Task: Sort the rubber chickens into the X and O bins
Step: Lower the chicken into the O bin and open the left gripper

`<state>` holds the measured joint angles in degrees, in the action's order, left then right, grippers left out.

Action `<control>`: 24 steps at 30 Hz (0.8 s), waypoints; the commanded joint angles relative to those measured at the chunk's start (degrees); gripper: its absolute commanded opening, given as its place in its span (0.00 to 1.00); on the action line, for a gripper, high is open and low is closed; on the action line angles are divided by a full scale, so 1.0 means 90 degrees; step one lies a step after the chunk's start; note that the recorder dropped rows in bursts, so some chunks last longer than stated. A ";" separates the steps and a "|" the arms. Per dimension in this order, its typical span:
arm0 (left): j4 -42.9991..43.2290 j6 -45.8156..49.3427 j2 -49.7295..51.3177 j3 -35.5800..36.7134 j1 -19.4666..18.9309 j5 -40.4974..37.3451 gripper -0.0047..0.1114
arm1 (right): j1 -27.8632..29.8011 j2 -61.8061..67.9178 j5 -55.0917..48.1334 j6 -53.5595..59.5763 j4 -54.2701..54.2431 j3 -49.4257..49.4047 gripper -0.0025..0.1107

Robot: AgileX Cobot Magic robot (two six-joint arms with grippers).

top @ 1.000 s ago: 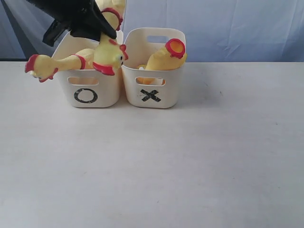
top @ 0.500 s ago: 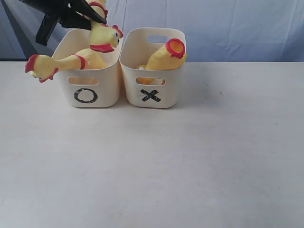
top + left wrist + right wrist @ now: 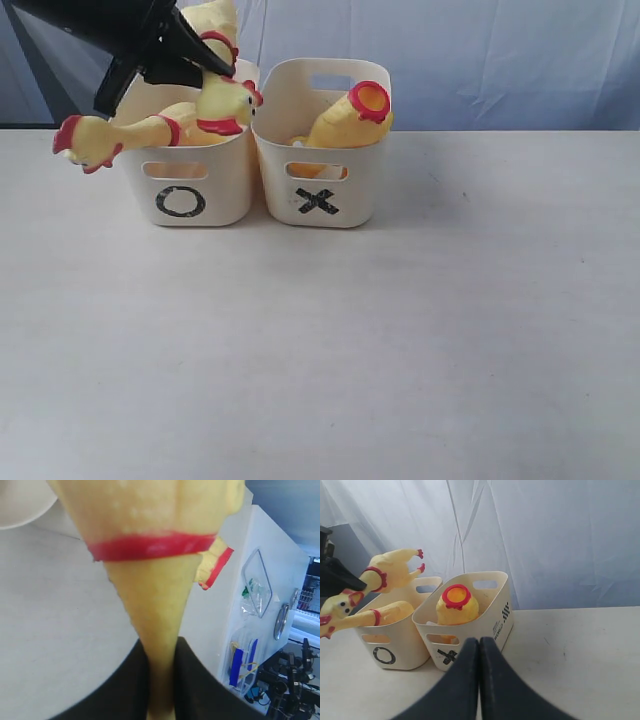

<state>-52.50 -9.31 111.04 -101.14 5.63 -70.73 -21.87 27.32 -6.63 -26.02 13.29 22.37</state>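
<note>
Left gripper (image 3: 161,695): clamped tight on the held chicken (image 3: 222,95), with the thin yellow neck squeezed between its two black fingers (image 3: 125,690).
Held chicken: in the air over the O bin (image 3: 185,190), head down and red feet up. Its head is right at the rim on the side next to the X bin (image 3: 318,195).
Second chicken (image 3: 120,132): lying in the O bin, neck draped over the outer rim, head hanging clear outside the tub.
Headless chicken (image 3: 345,120): sitting in the X bin, tilted, its red-rimmed neck hole poking above the rim.
Bins: side by side on the white table (image 3: 400,330), nearly touching, with the O bin on the left arm's side.
Right gripper (image 3: 479,680): fingers pressed together with nothing between them, high over the table, facing both bins from well back.
</note>
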 commanded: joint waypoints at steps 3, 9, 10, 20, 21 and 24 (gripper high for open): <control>0.0144 0.0228 -0.0048 -0.0050 -0.0115 0.0085 0.04 | 0.0016 -0.0018 0.0035 0.0015 0.0017 -0.0042 0.01; 0.0358 0.0446 -0.0048 0.0021 -0.0115 0.0085 0.04 | 0.0016 -0.0018 0.0035 0.0015 0.0017 -0.0042 0.01; 0.0406 0.0461 -0.0048 0.0070 -0.0115 0.0085 0.04 | 0.0016 -0.0018 0.0035 0.0015 0.0017 -0.0042 0.01; 0.0505 0.0999 -0.0048 0.0380 -0.0115 0.0085 0.04 | 0.0016 -0.0018 0.0038 0.0015 0.0017 -0.0042 0.01; 0.0505 0.1069 -0.0048 0.0380 -0.0115 0.0085 0.04 | 0.0016 -0.0018 0.0038 0.0015 0.0017 -0.0042 0.01; 0.0505 0.1222 -0.0048 0.0380 -0.0115 0.0085 0.04 | 0.0016 -0.0018 0.0038 0.0015 0.0017 -0.0042 0.01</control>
<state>-47.10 0.00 111.04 -97.69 4.73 -70.73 -21.87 27.32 -6.63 -26.02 13.29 22.37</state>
